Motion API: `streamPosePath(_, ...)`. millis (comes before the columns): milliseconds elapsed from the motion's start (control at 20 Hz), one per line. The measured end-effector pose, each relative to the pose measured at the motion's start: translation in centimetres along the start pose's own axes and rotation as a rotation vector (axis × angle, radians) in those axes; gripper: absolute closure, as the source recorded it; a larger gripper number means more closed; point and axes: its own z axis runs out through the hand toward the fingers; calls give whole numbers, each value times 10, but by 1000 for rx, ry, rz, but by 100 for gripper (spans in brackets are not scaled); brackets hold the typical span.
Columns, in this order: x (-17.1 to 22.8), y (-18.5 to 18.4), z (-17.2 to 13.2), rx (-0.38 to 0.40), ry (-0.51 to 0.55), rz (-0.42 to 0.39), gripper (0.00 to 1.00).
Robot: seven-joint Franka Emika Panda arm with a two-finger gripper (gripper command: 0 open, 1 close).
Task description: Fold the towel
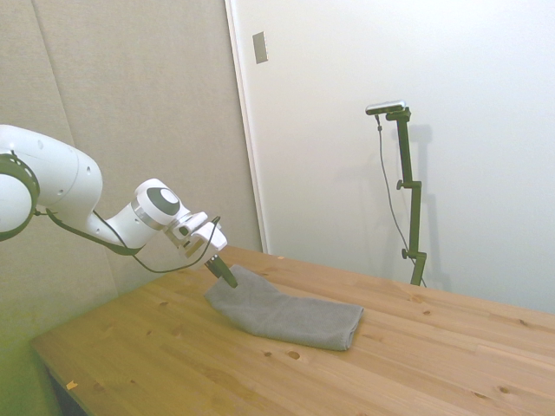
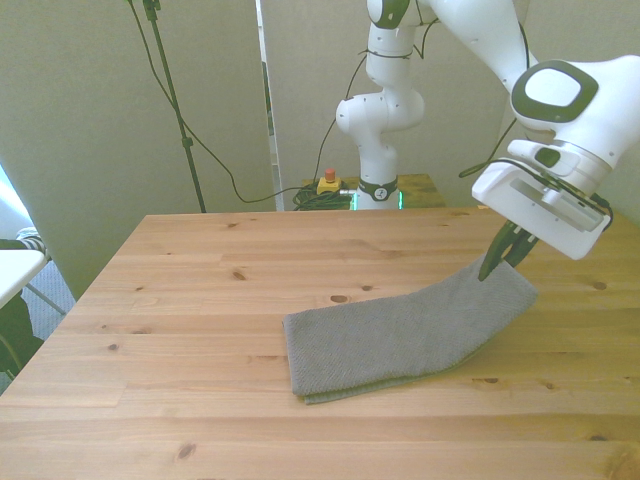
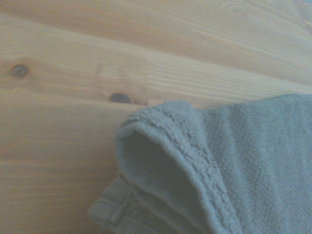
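Pinching one short end of the plain mid-grey, thick, layered cloth towel (image 2: 400, 335), the white arm's dark two-finger gripper (image 2: 497, 258) is clamped on it and holds that end raised off the pale knotty wooden table (image 2: 200, 290). The towel's long axis runs from the gripper toward the front view's left, where its far end lies flat mid-table. Terry weave, hemmed rounded edge (image 3: 195, 156).

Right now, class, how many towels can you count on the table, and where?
1. The grey towel lies on the wooden table, toward the front view's right. One end is raised off the wood, pinched in the gripper; the other end rests flat. None appears hidden.
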Motion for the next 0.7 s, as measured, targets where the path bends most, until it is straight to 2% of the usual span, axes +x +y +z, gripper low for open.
streamPosePath(300, 79, 58, 10, 68, -65, 96, 100)
streamPosePath(700, 169, 128, 31, 93, -116, 202, 100)
